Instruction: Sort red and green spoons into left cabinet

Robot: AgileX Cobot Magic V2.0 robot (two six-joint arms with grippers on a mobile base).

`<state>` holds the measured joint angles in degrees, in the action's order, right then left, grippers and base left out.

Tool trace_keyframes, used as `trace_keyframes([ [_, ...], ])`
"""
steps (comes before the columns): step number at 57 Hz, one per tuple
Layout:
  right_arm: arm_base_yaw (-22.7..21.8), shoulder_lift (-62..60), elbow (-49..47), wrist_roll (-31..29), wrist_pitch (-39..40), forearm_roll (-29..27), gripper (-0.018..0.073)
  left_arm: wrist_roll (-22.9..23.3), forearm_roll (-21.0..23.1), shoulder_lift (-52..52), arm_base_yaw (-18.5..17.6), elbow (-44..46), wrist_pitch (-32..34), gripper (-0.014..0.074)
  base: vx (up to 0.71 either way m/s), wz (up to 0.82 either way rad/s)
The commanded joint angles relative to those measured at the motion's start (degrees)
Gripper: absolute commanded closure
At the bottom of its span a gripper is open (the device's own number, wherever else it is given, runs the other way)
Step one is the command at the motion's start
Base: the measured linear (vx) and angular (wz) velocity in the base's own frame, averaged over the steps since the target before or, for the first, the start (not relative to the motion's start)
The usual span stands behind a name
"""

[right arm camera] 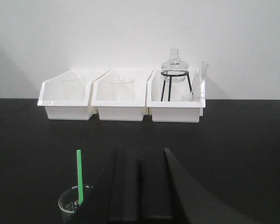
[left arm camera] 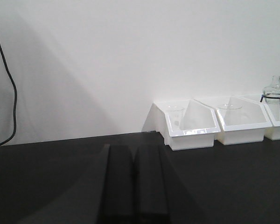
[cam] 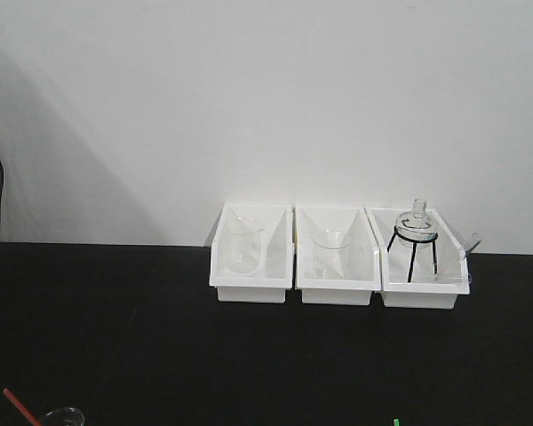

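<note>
With left gripper and right gripper both closed and empty, a reach for the green spoon standing in its beaker at lower left in the right wrist view, or the red spoon in the front view's lower-left corner, could knock the light glass over.

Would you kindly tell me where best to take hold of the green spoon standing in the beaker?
Probably the bare upper handle of the green spoon, well above the rim of the beaker, approached from above. It stands nearly upright with its lower end down in the glass, so only that stem is free.
</note>
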<state>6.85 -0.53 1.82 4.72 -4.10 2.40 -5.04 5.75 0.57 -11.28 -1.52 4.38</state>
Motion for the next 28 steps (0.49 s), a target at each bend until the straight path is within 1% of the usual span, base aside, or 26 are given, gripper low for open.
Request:
trace_keyframes([
  [1,-0.3,-0.7,0.3,-0.2,4.7,0.5,0.0564,0.4,0.1,1.1,0.2,-1.0,4.8,0.06,0.0,0.0],
  [28,-0.3,-0.7,0.3,-0.2,4.7,0.5,0.0564,0.4,0.1,1.1,0.2,-1.0,4.8,0.06,0.0,0.0],
])
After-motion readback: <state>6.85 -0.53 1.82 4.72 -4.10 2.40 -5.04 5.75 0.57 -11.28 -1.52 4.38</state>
